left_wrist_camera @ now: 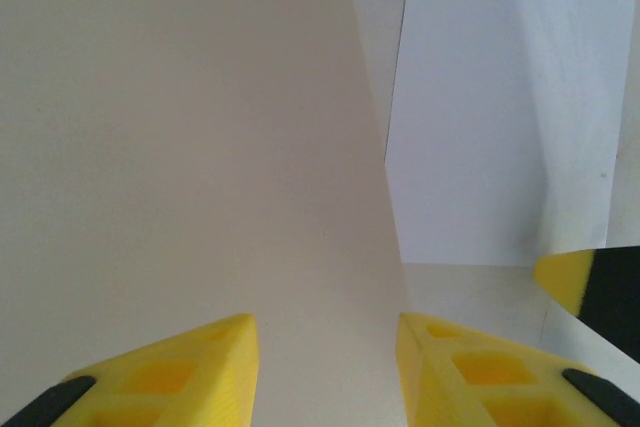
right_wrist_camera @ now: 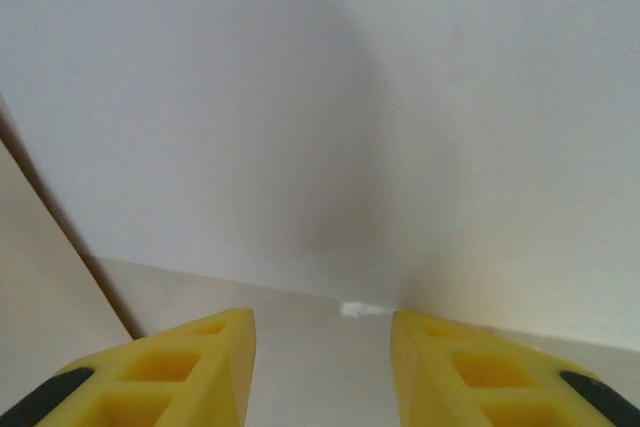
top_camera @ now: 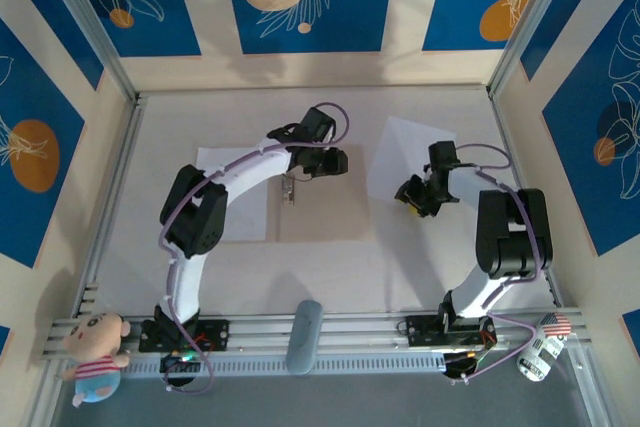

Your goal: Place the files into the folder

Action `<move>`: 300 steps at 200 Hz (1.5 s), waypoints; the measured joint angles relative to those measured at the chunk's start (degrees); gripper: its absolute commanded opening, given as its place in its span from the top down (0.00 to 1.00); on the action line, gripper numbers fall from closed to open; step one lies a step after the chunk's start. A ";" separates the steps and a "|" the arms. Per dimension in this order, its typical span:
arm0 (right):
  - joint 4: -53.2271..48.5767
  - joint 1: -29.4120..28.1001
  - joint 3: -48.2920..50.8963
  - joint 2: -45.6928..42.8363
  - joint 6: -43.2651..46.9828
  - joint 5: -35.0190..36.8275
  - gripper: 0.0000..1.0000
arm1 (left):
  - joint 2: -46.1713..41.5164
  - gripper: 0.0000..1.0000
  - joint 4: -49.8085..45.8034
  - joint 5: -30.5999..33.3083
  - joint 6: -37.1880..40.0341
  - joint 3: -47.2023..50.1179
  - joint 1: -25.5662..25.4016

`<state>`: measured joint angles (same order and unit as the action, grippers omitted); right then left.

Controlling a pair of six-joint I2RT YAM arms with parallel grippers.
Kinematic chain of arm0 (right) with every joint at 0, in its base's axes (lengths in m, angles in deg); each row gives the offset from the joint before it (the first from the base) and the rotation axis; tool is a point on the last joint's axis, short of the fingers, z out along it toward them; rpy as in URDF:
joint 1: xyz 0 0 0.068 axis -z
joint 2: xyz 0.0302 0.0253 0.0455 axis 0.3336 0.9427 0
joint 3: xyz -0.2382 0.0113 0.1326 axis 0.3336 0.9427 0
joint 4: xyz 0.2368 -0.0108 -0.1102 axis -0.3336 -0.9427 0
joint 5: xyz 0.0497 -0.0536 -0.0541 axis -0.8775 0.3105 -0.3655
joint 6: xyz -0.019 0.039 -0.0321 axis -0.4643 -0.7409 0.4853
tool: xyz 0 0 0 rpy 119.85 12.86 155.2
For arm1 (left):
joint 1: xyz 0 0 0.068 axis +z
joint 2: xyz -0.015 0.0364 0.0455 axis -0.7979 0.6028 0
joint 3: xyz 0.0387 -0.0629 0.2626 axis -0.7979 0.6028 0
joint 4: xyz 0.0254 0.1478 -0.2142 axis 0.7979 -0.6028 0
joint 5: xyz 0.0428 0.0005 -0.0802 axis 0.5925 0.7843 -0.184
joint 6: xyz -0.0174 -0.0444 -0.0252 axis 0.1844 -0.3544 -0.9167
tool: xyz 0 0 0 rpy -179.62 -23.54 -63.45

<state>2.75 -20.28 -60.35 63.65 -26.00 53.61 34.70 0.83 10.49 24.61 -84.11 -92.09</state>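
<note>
Left gripper (left_wrist_camera: 325, 332): partly open, with nothing between its yellow fingers; it hangs over the folder.
Right gripper (right_wrist_camera: 322, 322): partly open and holding nothing, at the near edge of the right-hand sheet.
Folder (top_camera: 325, 212): tan, lying flat mid-tabletop (top_camera: 330, 272).
Left file (top_camera: 248, 217): a white sheet, flat just beside the folder's left edge, partly under the left arm.
Right file (top_camera: 400, 152): a white sheet, turned at an angle, to the right of the folder.

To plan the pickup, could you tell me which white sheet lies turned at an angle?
The right-hand sheet, beside the right gripper; the left-hand sheet lies square to the table.
</note>
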 measured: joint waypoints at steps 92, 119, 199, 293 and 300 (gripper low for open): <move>0.11 -1.55 -3.82 -3.45 0.98 -1.33 0.57 | 1.99 0.59 0.44 -1.55 1.25 -2.40 -1.79; 1.73 -2.62 -10.10 2.03 0.98 -1.29 0.57 | 2.19 0.59 0.46 -1.55 1.25 -2.80 -1.79; 2.56 -3.34 -16.09 14.62 0.52 0.79 0.58 | 2.19 0.59 0.46 -1.55 1.25 -3.10 -1.81; 2.64 -2.80 -8.50 8.72 0.96 1.51 0.58 | 3.21 0.59 0.44 -1.33 1.25 -4.90 -1.81; 2.58 -2.62 -7.50 7.82 0.98 1.53 0.58 | 3.34 0.59 0.42 -1.36 1.22 -4.96 -1.81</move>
<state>5.33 -22.91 -67.85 71.47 -25.01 55.14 38.05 1.24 9.14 25.83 -89.07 -93.90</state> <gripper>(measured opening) 0.416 0.411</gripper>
